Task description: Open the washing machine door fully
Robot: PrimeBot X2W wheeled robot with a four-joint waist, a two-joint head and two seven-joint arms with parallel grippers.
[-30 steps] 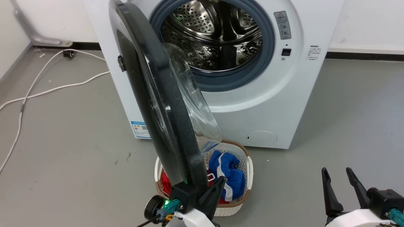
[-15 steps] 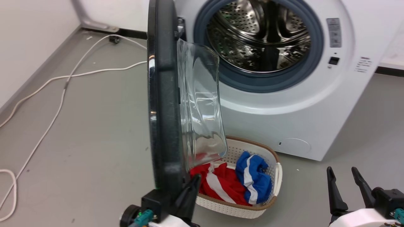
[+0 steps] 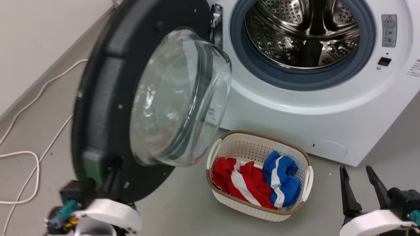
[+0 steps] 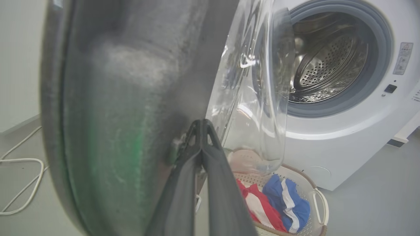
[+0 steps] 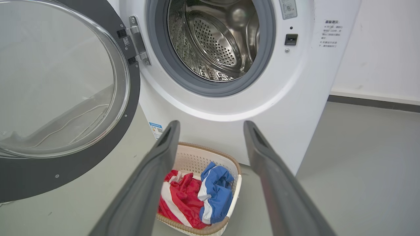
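Head view, washing machine door point(image 3: 98, 98) open leftward, inner side facing right

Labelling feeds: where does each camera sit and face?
Head view: on the head, looking down at the washing machine door and basket; left hand and right hand at its bottom corners.
Left wrist view: on that wrist, close against the door's inner face; its shut fingers show.
Right wrist view: on that wrist, facing the drum; its spread fingers show.
Shared: all see the basket.
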